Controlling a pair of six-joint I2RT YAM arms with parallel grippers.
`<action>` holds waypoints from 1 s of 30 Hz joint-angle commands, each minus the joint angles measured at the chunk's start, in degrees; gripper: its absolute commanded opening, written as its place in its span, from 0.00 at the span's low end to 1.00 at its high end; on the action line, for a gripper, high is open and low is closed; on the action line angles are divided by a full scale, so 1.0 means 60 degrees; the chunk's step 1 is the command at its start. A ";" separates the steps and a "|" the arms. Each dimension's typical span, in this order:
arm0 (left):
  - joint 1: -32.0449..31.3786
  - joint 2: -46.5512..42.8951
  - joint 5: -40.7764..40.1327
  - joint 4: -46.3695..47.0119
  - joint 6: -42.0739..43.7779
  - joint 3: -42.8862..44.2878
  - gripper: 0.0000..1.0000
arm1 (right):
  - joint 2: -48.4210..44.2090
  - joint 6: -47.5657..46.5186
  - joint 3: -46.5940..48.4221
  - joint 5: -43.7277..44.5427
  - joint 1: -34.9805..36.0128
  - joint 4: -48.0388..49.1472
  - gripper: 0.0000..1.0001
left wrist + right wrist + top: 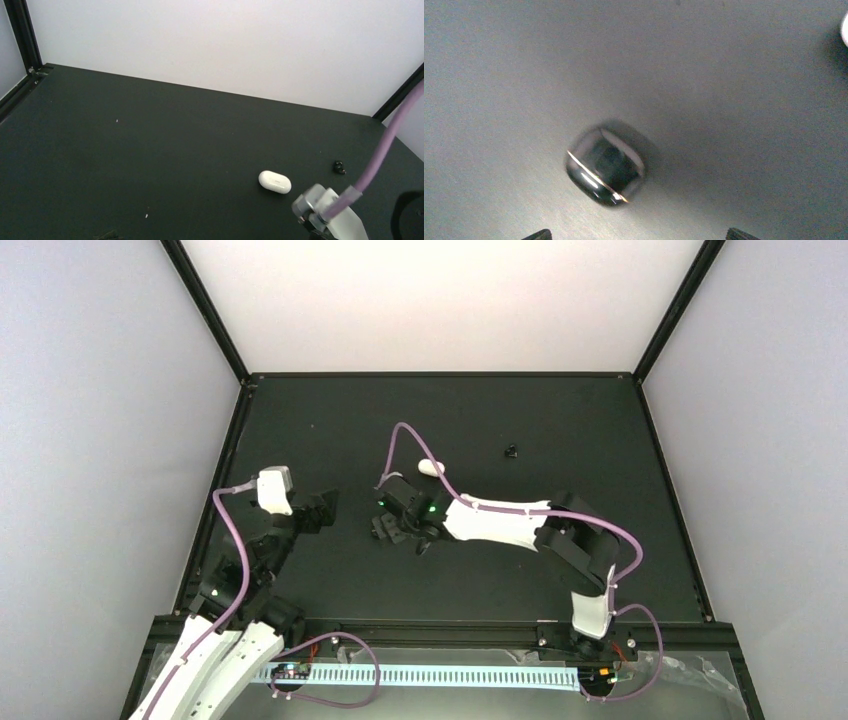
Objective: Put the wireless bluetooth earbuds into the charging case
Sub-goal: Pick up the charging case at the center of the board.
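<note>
The right gripper [400,532] hovers with fingers apart over a small glossy dark charging case on the table [560,440] — light, slick, best pinched across its flanks. The white charging case [274,182] lies closed nearby. I cannot tell the left gripper's [325,508] state.

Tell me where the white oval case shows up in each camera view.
Top external: the white oval case sits near mid-picture, slightly left of centre.
Left wrist: lower right of centre, lying closed.
Right wrist: probably the white sliver cut off at the upper right edge.
Shared landmark: the small black bit lies right of the case and a little farther back in the top and left wrist views.
</note>
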 commanded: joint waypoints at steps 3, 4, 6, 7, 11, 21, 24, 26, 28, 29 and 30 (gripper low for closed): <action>-0.0029 0.0011 0.0151 -0.0033 -0.0037 0.0045 0.99 | 0.1391 0.0240 0.1987 0.0651 0.0135 -0.0395 0.95; -0.0022 0.0002 0.0136 -0.0050 -0.0024 0.0057 0.99 | 0.1751 0.0321 0.2305 0.0875 0.0132 -0.0616 0.95; -0.0021 -0.0013 0.0097 -0.0083 -0.0045 0.0072 0.99 | 0.2191 0.0496 0.2802 0.1198 0.0141 -0.0989 0.95; -0.0021 -0.0041 0.0083 -0.0097 -0.0044 0.0068 0.99 | 0.2345 0.0578 0.2945 0.1302 0.0142 -0.1064 0.95; -0.0024 -0.0157 -0.0039 -0.0171 -0.0045 0.0112 0.99 | 0.2688 0.0840 0.3253 0.1602 0.0143 -0.1205 0.92; -0.0045 -0.0325 -0.0073 -0.0246 -0.0031 0.0149 0.99 | 0.3017 0.0702 0.3411 0.1788 0.0144 -0.1805 0.84; -0.0050 -0.0354 -0.0052 -0.0227 -0.0029 0.0149 0.99 | 0.2584 0.0636 0.2646 0.1654 0.0144 -0.1571 0.83; -0.0050 -0.0367 -0.0019 -0.0205 -0.0041 0.0134 0.99 | 0.2248 0.0580 0.2165 0.1603 0.0135 -0.1422 0.80; -0.0051 -0.0369 0.0024 -0.0185 -0.0052 0.0109 0.99 | 0.1964 0.0550 0.1670 0.1547 0.0132 -0.1251 0.77; -0.0059 -0.0371 0.0061 -0.0155 -0.0059 0.0098 0.99 | 0.1846 0.0535 0.1471 0.1496 0.0129 -0.1164 0.75; -0.0060 -0.0370 0.0082 -0.0144 -0.0060 0.0091 0.99 | 0.1723 0.0504 0.1270 0.1396 0.0125 -0.1036 0.74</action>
